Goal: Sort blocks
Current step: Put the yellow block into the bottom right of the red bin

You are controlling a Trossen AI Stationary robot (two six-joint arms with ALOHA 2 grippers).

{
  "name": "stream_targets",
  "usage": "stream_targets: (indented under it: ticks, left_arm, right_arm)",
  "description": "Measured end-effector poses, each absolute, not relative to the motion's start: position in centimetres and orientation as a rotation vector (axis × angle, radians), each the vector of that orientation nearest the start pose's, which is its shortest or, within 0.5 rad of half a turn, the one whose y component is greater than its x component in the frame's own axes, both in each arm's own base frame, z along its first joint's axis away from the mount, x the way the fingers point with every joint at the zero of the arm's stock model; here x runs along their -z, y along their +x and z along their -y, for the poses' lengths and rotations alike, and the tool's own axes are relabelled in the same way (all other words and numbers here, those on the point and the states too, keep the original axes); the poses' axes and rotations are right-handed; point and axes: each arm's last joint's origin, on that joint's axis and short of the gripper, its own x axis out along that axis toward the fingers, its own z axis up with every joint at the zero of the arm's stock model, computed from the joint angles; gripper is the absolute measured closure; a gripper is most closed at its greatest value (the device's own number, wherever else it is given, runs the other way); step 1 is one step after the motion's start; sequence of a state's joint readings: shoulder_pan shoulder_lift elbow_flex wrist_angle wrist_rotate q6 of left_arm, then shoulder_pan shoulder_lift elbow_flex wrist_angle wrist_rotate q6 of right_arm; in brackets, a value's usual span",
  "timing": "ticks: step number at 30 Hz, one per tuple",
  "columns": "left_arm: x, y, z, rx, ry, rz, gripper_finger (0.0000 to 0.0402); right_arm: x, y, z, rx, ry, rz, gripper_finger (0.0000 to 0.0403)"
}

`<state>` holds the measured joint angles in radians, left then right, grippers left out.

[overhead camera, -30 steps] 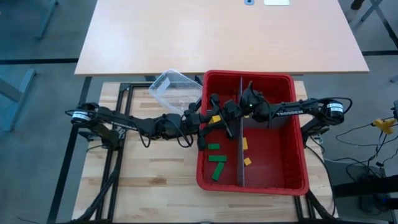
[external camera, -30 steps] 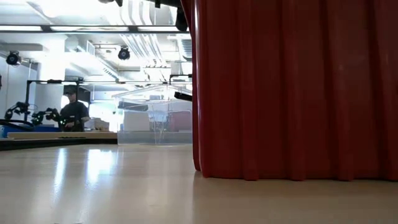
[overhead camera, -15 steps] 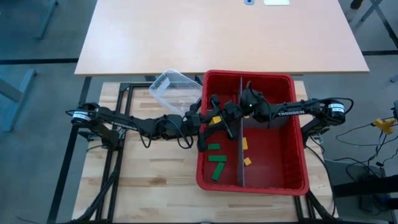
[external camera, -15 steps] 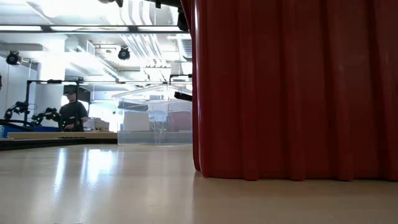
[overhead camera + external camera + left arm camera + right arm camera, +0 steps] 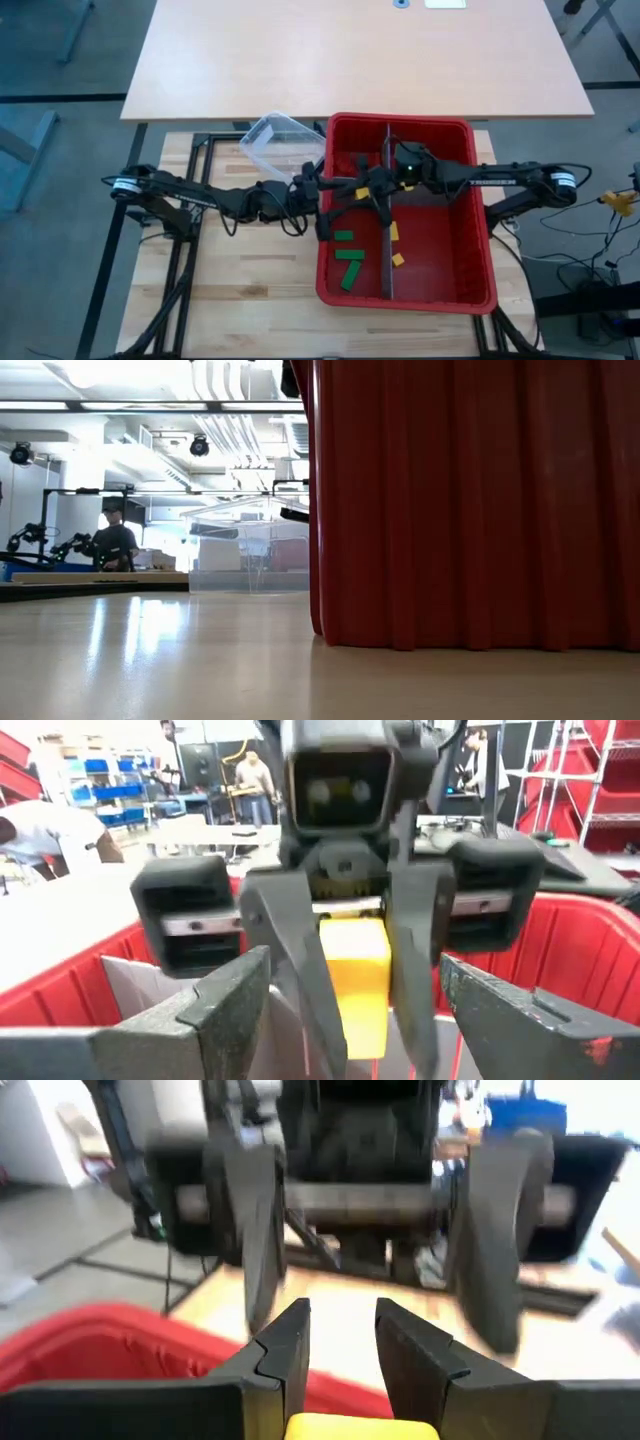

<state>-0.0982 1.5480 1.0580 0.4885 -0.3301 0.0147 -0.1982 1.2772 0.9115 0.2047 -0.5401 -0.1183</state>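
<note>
Blocks lie in the red bin [image 5: 480, 290] on the wooden surface [image 5: 250, 280]. Three green blocks [image 5: 348, 255] rest in its left compartment; the nearest is a bar with its long axis running near to far, slightly tilted. Two yellow blocks [image 5: 394, 232] lie just right of the grey divider [image 5: 385, 250].

One more yellow block [image 5: 362, 192] hangs above the left compartment, near the divider, between the two tools. In the left wrist view this yellow block [image 5: 355, 982] stands with its long axis upright, and the right tool [image 5: 355, 1020] pinches it by its sides. The left tool [image 5: 335, 190] is spread wide and does not touch the block.

The high view shows the compartments; the low view shows the bin's outer wall and a clear tub [image 5: 245, 550] far behind, with a person [image 5: 115, 545] in the room.
</note>
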Motion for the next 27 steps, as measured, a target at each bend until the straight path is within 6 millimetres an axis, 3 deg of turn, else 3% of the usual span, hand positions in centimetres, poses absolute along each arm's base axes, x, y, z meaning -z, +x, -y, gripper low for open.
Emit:
stream_targets:
  ticks: [11,27]
  left_arm:
    - [-30.4,34.9,2.5,-0.228,0.047,-0.055,0.0146]
    - [-29.9,34.7,2.6,-0.222,0.057,-0.116,0.0176]
  right_arm:
    - [-32.5,24.2,3.6,-0.258,-0.048,-0.231,0.0312]
    - [-30.7,17.3,2.6,-0.107,0.057,-0.260,0.0312]
